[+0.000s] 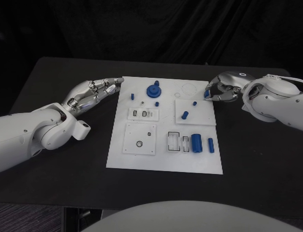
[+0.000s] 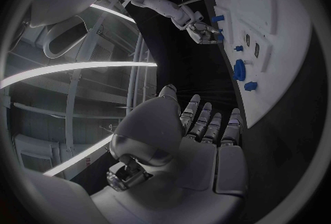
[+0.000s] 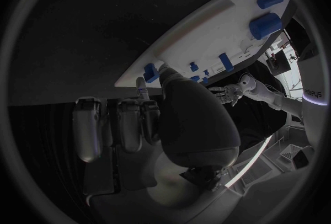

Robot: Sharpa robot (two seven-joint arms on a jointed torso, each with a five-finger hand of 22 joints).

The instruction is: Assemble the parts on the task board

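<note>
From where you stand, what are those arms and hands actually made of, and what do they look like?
Both arms are smooth, rounded white shells with bulging joints. Each ends in a silver, metallic-looking hand: the left hand and the right hand, with segmented fingers and a broad grey palm. A thin cable runs along the right arm, and a small ring marking sits near its wrist.

Two white arms, smooth rounded shells with bulbous joints. Left arm (image 1: 26, 135) has a small white boxy block near the wrist. Right arm (image 1: 291, 104) carries a thin cable by its upper joint and a small ring mark on the wrist. Left hand (image 1: 94, 94) and right hand (image 1: 220, 88) silver metal, segmented fingers.
</note>
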